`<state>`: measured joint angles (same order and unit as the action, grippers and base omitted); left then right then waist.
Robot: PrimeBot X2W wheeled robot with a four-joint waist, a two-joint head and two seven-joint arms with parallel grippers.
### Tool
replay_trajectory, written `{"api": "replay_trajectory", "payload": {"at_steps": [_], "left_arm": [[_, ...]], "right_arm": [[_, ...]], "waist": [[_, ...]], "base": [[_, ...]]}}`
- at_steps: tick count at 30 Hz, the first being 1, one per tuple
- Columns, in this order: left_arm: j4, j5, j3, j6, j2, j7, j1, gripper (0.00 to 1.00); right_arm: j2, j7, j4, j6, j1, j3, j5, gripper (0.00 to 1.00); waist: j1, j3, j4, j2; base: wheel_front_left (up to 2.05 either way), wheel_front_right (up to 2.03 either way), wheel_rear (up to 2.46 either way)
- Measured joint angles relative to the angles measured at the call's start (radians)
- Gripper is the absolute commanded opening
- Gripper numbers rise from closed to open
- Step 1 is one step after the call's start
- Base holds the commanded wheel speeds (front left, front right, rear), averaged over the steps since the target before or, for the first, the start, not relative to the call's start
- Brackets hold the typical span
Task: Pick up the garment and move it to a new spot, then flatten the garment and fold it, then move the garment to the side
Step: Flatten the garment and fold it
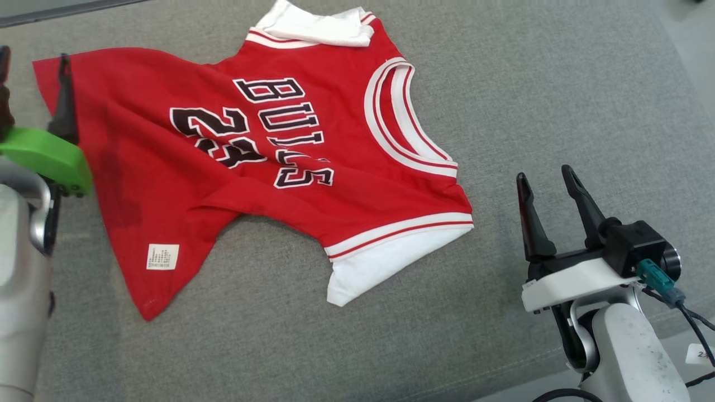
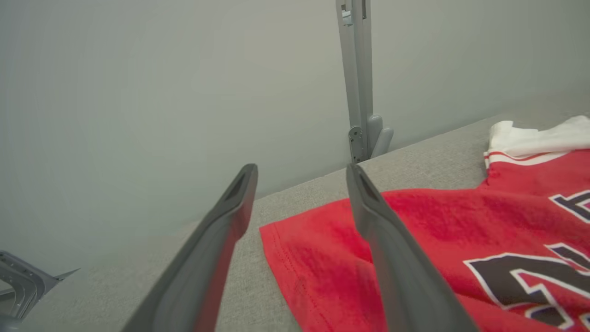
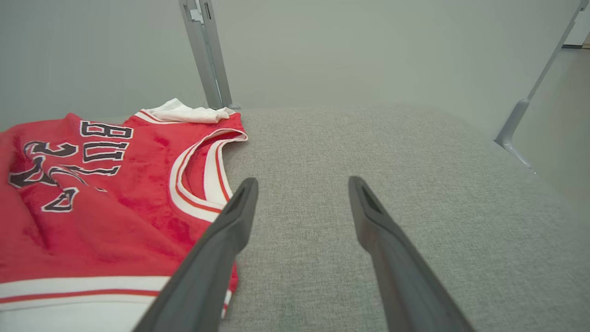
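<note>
**Jersey on the table, both grippers empty.** A red jersey (image 1: pixel 268 167) lettered BULLS 23 lies rumpled on the grey cloth-topped table (image 1: pixel 558 84). Its hem points toward the robot's left and its neck opening (image 1: pixel 408 117) toward the right, with a ridge of slack cloth running across the middle. The left gripper (image 2: pixel 300 171) hovers at the far hem corner (image 2: pixel 286 244) with jaws spread, one finger over red cloth and the other over bare table, pinching nothing. The right gripper (image 1: pixel 544 172) stands well apart from the jersey, beyond the near white sleeve (image 1: pixel 363 273), its jaws likewise spread and empty. The jersey looks light, soft and limp, likely to sag and bunch rather than keep its shape, though hardly fragile. The firmest holds appear to be the stitched hem corners and the striped trim at sleeve and shoulder. Pinching through both layers, one hold per gripper, should let the cloth be drawn taut.
</note>
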<state>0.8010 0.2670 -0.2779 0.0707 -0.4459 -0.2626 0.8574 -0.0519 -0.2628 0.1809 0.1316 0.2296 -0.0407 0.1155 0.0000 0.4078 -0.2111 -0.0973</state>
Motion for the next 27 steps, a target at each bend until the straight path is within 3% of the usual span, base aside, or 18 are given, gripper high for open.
{"api": "replay_trajectory", "payload": {"at_steps": [13, 14, 20, 27], "left_arm": [[-0.190, 0.041, 0.155, 0.019, 0.245, -0.001, -0.421, 1.00], [-0.195, 0.044, 0.186, 0.025, 0.283, -0.002, -0.486, 1.00], [-0.182, 0.025, 0.224, 0.044, 0.346, -0.002, -0.604, 1.00], [-0.144, 0.002, 0.265, 0.049, 0.380, -0.001, -0.648, 1.00]], "right_arm": [[-0.009, 0.000, 0.031, 0.000, -0.056, -0.006, 0.000, 1.00], [-0.012, 0.000, 0.034, 0.000, -0.063, -0.008, 0.000, 1.00], [-0.021, 0.000, 0.033, 0.000, -0.083, -0.009, 0.002, 1.00], [-0.023, 0.000, 0.025, 0.000, -0.086, -0.007, 0.001, 1.00]], "waist": [[-0.0001, -0.134, 0.077, -0.0002], [-0.0001, -0.154, 0.085, -0.0002], [-0.0001, -0.193, 0.095, -0.0003], [-0.0001, -0.198, 0.090, -0.0002]], "base": [[0.00, 0.00, 0.00], [0.00, 0.00, 0.00], [0.00, 0.00, 0.00], [0.00, 0.00, 0.00]]}}
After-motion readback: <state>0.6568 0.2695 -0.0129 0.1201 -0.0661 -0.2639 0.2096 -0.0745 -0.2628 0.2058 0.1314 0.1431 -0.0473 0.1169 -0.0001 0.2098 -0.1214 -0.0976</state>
